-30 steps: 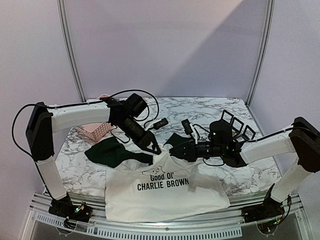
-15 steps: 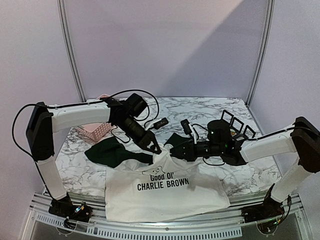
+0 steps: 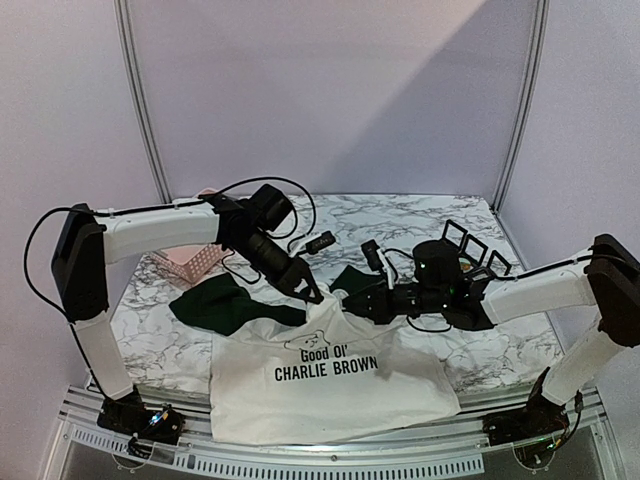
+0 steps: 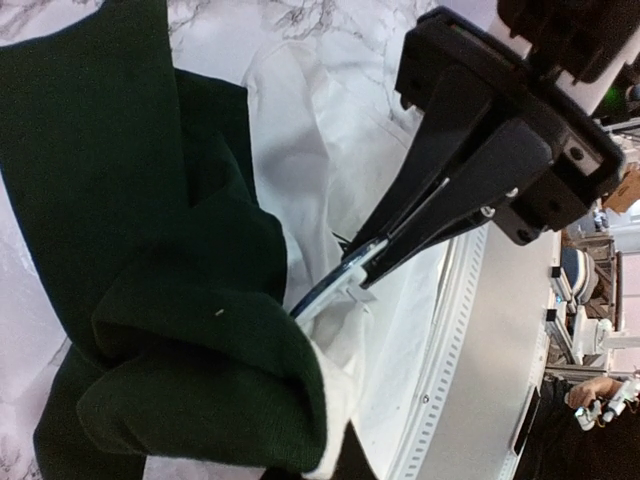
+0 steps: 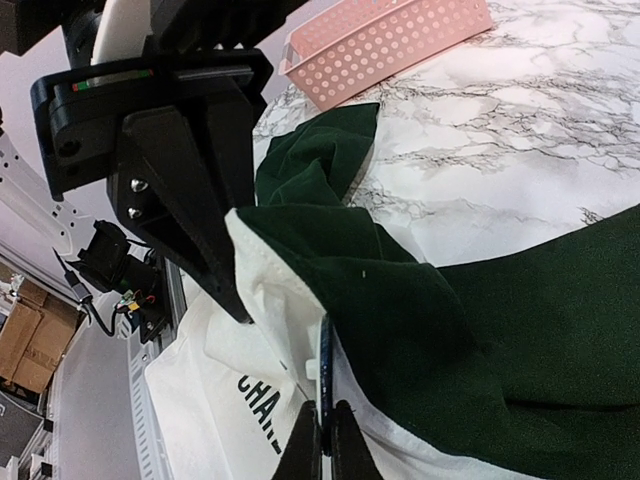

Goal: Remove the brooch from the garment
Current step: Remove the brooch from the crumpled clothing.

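Observation:
The garment (image 3: 330, 385), a white T-shirt with dark green sleeves and black print, lies at the table's near edge, its neck area lifted. The brooch (image 5: 324, 365) is a thin blue-rimmed disc seen edge on, with a white clasp, pinned in the white cloth under a green fold; it also shows as brooch (image 4: 338, 278). My right gripper (image 5: 322, 440) is shut on the brooch's edge, as right gripper (image 4: 385, 240) also shows. My left gripper (image 3: 312, 296) is shut on the white cloth just beside it; its tips (image 5: 238, 305) pinch the fabric. In the left wrist view the cloth hides its own fingers.
A pink perforated basket (image 3: 190, 262) stands at the back left, also seen as basket (image 5: 390, 45). The garment's left green sleeve (image 3: 225, 305) spreads over the marble. Small black parts (image 3: 470, 250) and a cable lie behind the right arm. The table's metal front rail (image 4: 480, 340) runs close by.
My left gripper's jaws have closed on the white cloth beside the brooch. Both arms have hardly shifted, and the right grip on the brooch is the same.

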Tool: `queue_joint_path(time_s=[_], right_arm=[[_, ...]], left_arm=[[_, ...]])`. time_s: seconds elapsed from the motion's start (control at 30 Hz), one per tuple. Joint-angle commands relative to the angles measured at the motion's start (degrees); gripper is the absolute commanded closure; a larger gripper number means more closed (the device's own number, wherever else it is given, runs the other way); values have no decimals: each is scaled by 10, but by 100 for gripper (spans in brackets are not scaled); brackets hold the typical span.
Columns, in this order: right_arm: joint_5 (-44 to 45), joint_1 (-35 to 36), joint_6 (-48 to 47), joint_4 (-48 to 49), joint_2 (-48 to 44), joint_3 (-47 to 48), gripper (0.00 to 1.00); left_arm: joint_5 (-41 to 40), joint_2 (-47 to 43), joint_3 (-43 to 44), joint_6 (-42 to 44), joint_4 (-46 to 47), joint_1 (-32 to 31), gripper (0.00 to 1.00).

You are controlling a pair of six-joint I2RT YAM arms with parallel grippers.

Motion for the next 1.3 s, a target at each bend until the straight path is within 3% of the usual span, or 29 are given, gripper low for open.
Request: queue_joint_path(time_s=[0.0, 0.4, 0.63, 0.77, 0.83, 1.0, 1.17, 1.27], right_arm=[[14, 2, -1, -14, -17, -15, 100], [44, 2, 12, 8, -21, -39, 100], [98, 2, 27, 1, -61, -55, 100], [115, -3, 37, 8, -74, -67, 100], [108, -8, 46, 24, -84, -78, 100], [87, -26, 64, 50, -114, -92, 100], [43, -45, 59, 51, -127, -92, 100], [-32, -62, 59, 75, -120, -94, 100]], left_arm=[[3, -13, -7, -7, 16, 11, 100], [-6, -16, -11, -15, 28, 16, 100], [-82, -15, -17, -35, 36, 22, 100], [-120, -22, -19, -38, 36, 24, 87], [-150, -33, -21, -40, 39, 25, 63], [-256, -80, -42, -64, 67, 37, 28], [-390, -145, -75, -68, 95, 43, 18], [-356, -164, -80, -51, 109, 39, 16]])
